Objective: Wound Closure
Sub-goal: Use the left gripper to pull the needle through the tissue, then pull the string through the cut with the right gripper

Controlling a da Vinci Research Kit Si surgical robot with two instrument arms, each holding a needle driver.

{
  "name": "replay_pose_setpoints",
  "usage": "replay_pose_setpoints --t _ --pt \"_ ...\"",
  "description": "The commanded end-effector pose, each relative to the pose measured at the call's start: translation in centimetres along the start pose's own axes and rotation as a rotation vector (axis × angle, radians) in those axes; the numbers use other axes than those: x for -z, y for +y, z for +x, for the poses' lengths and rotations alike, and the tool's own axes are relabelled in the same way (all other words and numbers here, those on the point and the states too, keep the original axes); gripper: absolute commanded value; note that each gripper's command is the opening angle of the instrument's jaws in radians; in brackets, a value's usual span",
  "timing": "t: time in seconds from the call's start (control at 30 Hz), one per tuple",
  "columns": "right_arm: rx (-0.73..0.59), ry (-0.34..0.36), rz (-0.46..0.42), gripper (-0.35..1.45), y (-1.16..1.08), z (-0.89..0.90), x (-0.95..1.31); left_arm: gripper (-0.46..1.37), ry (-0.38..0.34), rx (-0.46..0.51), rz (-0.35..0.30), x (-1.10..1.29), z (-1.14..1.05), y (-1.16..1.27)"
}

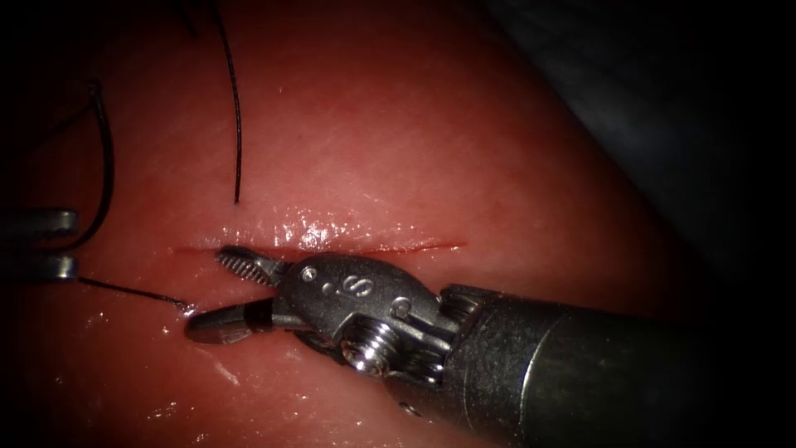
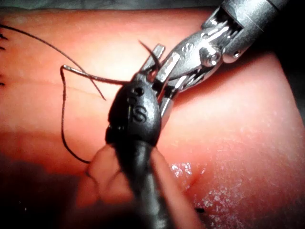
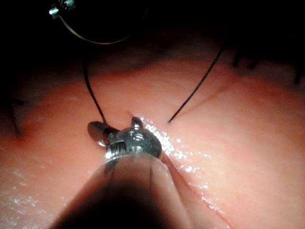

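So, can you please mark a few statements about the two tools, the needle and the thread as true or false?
1. The fingers of the right tool are open and hold nothing. True.
2. The right tool holds the needle. False: the left tool holds it, near one end of its curve.
3. The needle is stuck in the tissue. False: it is held clear of the tissue, beyond the left end of the cut.
4. A thread goes into the tissue just above the cut. True.
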Motion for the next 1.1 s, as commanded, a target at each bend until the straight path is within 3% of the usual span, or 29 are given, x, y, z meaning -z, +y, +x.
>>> replay_pose_setpoints --t 0.03,0.37,0.47,0.63,0.8,0.93,1.1 --pt "0.003 0.002 0.009 0.85 -0.01 0.01 -0.03 -0.35 0.0 0.002 -0.008 0.0 0.02 0.0" --pt "0.023 -0.04 0.035 0.75 -0.04 0.04 -0.19 -0.35 -0.003 -0.001 -0.008 -0.02 0.11 -0.02" --pt "0.027 -0.083 0.033 0.73 -0.02 -0.01 -0.22 -0.35 -0.001 -0.005 -0.005 -0.03 0.2 -0.02" --pt "0.03 -0.094 0.052 0.66 -0.05 -0.06 -0.3 -0.35 0.002 -0.015 -0.002 -0.05 0.34 -0.04" --pt "0.051 -0.103 0.097 0.27 -0.13 -0.09 -0.38 -0.35 0.008 -0.016 -0.001 -0.08 0.44 -0.08" --pt "0.072 -0.113 0.122 -0.29 -0.15 -0.15 -0.41 -0.35 0.011 -0.02 -0.003 -0.09 0.45 -0.1" --pt "0.012 -0.169 0.145 -0.35 -0.14 -0.15 -0.37 -0.35 0.015 -0.019 -0.005 -0.08 0.46 -0.1"
